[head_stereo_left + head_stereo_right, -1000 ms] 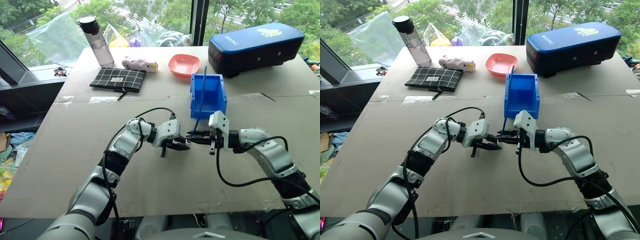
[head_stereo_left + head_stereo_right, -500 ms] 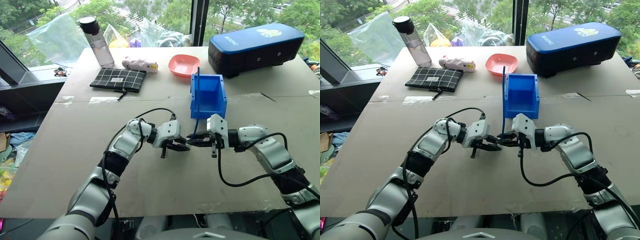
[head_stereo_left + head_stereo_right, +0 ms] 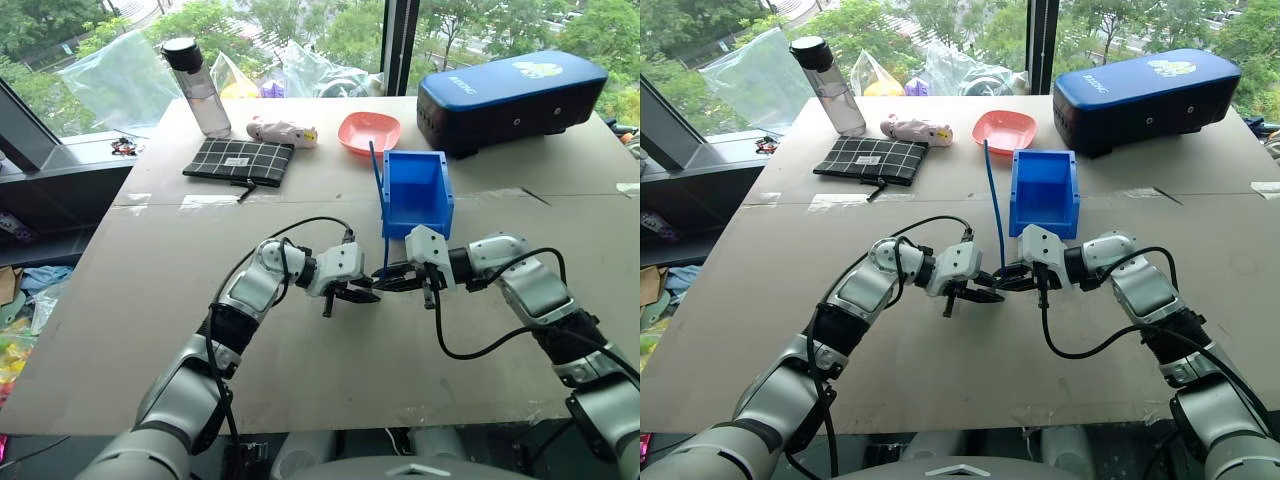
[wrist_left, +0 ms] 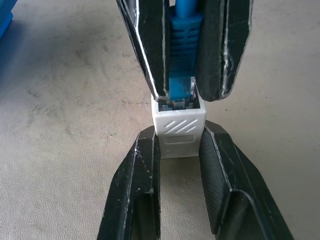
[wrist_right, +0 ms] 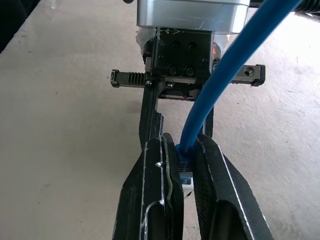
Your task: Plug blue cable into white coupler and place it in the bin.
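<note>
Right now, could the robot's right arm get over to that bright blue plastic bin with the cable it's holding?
Probably yes. The right gripper, shut on the blue cable, sits just in front of the blue bin, with bare table between. But the left gripper holds the white coupler at the plug.

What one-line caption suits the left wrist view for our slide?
Left gripper holds the white coupler while the right gripper presses the blue cable plug into its socket.

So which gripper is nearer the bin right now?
Right. The right gripper, shut on the blue cable, sits just in front of the bin. The left gripper, holding the white coupler, is a bit farther left.
</note>
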Available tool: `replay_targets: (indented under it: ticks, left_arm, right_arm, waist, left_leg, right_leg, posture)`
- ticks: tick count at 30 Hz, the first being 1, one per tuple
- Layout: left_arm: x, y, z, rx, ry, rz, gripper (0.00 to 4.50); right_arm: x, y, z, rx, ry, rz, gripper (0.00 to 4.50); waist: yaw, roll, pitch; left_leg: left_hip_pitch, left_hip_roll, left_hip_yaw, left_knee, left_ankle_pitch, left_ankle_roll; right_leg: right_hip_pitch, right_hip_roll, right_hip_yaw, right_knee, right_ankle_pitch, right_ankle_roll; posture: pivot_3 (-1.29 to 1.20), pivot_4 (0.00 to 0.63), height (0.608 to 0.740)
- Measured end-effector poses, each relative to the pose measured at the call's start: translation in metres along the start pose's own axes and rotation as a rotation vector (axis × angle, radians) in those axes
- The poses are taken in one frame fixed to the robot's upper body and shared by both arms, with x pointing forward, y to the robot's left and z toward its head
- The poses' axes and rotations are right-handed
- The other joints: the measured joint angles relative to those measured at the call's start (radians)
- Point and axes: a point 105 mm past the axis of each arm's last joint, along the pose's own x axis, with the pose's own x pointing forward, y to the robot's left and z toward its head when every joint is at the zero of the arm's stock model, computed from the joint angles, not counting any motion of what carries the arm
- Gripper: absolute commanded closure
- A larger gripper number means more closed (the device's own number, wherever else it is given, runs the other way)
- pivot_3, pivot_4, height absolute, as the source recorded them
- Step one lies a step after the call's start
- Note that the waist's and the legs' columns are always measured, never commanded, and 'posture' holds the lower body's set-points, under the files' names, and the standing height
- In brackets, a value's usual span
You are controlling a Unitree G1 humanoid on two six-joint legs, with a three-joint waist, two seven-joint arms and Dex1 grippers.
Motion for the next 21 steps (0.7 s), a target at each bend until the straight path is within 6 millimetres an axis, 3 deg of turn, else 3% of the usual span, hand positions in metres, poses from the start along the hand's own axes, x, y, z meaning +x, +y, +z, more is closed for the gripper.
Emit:
replay_targets:
  ticks: [3, 5, 9, 13, 15, 17, 21]
  left_arm:
    - [-0.003, -0.005, 0.01, -0.052, -0.076, 0.03, 1.23]
    - [-0.015, -0.007, 0.018, -0.093, -0.131, 0.104, 0.16]
    - [-0.049, -0.021, 0.025, -0.228, -0.241, 0.302, 0.04]
    - [-0.069, -0.04, 0.04, -0.308, -0.337, 0.458, 0.04]
    - [-0.077, -0.044, 0.048, -0.308, -0.36, 0.52, 0.04]
    - [-0.082, -0.045, 0.054, -0.301, -0.374, 0.559, 0.04]
    - [-0.086, -0.047, 0.057, -0.294, -0.37, 0.613, 0.0]
  right_arm:
    - [-0.004, -0.004, 0.001, 0.06, -0.054, -0.095, 4.5]
    - [-0.011, -0.008, -0.001, 0.182, -0.109, -0.178, 4.5]
    - [-0.049, -0.029, 0.005, 0.387, -0.206, -0.391, 4.5]
    - [-0.086, -0.077, 0.055, 0.447, -0.327, -0.562, 4.5]
    - [-0.095, -0.101, 0.071, 0.481, -0.335, -0.619, 4.5]
    - [-0.099, -0.122, 0.066, 0.541, -0.297, -0.675, 4.5]
    - [-0.092, -0.145, 0.025, 0.682, -0.165, -0.714, 2.91]
  waist:
    - [0.0, 0.0, 0.0]
    - [-0.001, 0.0, 0.0]
    - [-0.003, 0.004, 0.003]
    - [-0.014, 0.006, 0.005]
    - [-0.013, 0.005, 0.005]
    - [-0.006, 0.005, 0.004]
    - [0.0, 0.005, 0.005]
  left_leg:
    - [0.0, 0.0, 0.0, 0.0, 0.0, 0.0]
    - [0.0, 0.0, 0.0, 0.0, 0.0, 0.0]
    - [-0.002, 0.0, 0.0, -0.001, 0.0, 0.0]
    - [-0.003, 0.001, 0.0, -0.002, 0.0, 0.0]
    - [-0.002, 0.001, 0.0, -0.002, 0.0, 0.0]
    - [-0.002, 0.0, 0.0, -0.002, 0.0, 0.0]
    - [-0.004, -0.001, 0.002, -0.002, 0.0, 0.0]
  right_leg:
    - [0.0, 0.0, 0.0, 0.001, 0.0, 0.0]
    - [-0.001, -0.001, 0.001, 0.001, 0.0, 0.0]
    - [-0.003, -0.001, 0.005, 0.001, 0.0, 0.0]
    - [-0.005, 0.0, 0.007, 0.001, 0.0, -0.001]
    - [-0.004, 0.0, 0.006, 0.001, 0.0, -0.001]
    - [-0.003, -0.001, 0.004, 0.0, 0.0, -0.001]
    - [-0.004, -0.001, 0.004, -0.001, 0.0, -0.001]
  posture:
    - [0.0, 0.15, 0.74]
    - [0.0, 0.15, 0.74]
    - [0.0, 0.15, 0.74]
    - [0.0, 0.15, 0.74]
    - [0.0, 0.15, 0.74]
    - [0.0, 0.15, 0.74]
    - [0.0, 0.15, 0.74]
